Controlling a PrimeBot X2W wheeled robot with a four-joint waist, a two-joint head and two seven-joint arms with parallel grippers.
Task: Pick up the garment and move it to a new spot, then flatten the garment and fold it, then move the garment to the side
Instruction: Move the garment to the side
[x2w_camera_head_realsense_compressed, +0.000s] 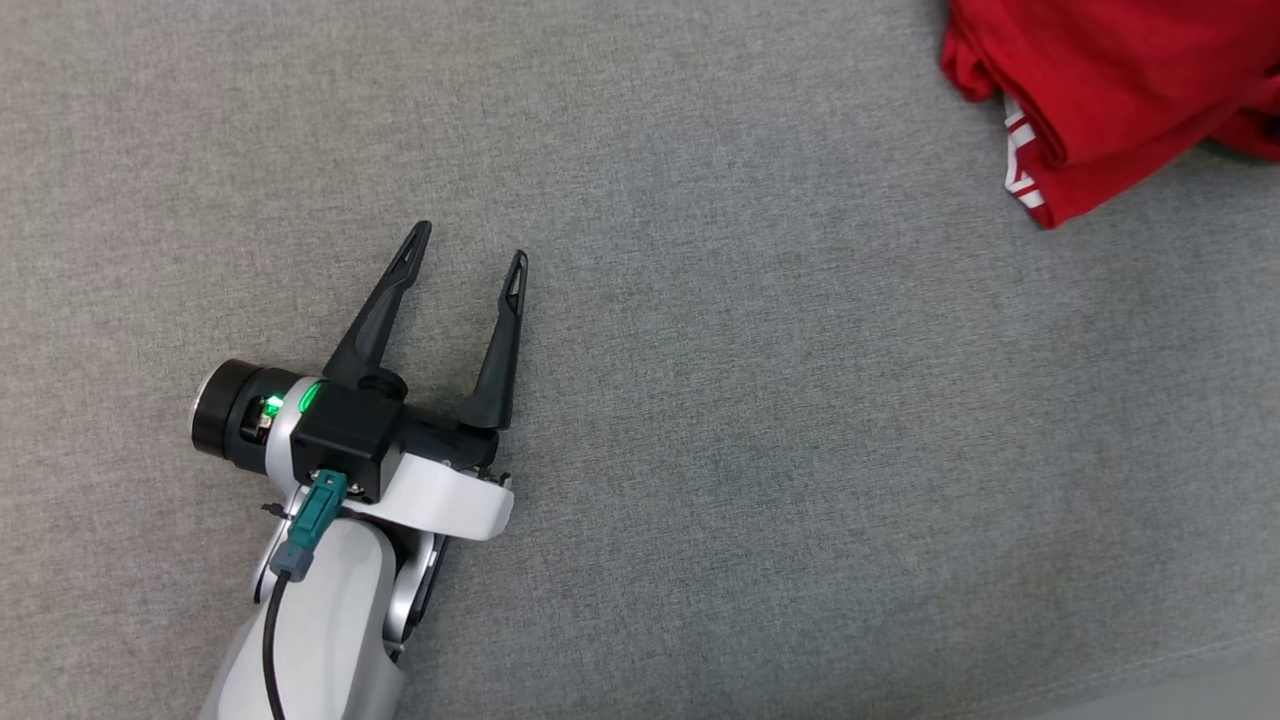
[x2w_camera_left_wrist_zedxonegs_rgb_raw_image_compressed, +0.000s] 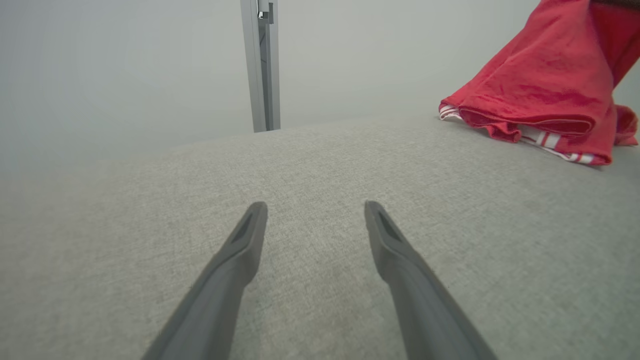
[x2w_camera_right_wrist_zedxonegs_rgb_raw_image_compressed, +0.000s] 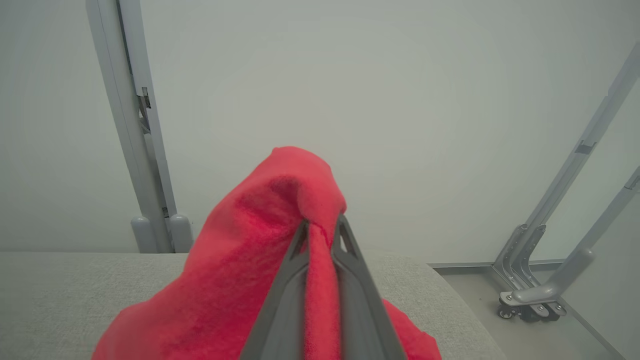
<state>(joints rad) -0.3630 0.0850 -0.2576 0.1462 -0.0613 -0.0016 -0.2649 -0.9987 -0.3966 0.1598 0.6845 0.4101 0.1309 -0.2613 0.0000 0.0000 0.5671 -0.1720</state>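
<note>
- the right hand (x2w_camera_right_wrist_zedxonegs_rgb_raw_image_compressed: 320, 227) is pinching a fold of the red garment (x2w_camera_right_wrist_zedxonegs_rgb_raw_image_compressed: 240, 260) tight between its two fingers.
- the garment hangs from that pinch at the far right of the grey surface (x2w_camera_head_realsense_compressed: 750, 400), and its low striped edge rests on it.
- the left hand (x2w_camera_head_realsense_compressed: 470, 243) is spread wide and holds nothing, well apart from the garment.
- i think the job now is carrying it to a new spot: grip tight and lift slow, so it does not slip or drag.
</note>
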